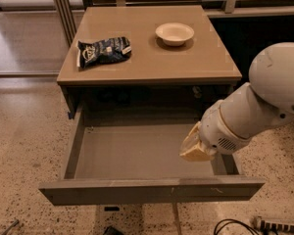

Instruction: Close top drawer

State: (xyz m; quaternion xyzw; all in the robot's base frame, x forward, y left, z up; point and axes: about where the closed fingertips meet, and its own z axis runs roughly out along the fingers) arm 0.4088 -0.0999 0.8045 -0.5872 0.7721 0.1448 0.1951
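The top drawer [137, 151] of the grey-brown cabinet is pulled far out and empty; its flat front panel [152, 190] is nearest me. My white arm reaches in from the right. The gripper [195, 148], with yellowish fingers, hangs over the drawer's right inner part, just behind the front panel. It holds nothing that I can see.
On the cabinet top [147, 58] lie a dark blue chip bag [104, 51] at the left and a white bowl [174, 33] at the back right. Cables [235, 226] lie on the speckled floor at the lower right. A metal frame [63, 9] stands behind left.
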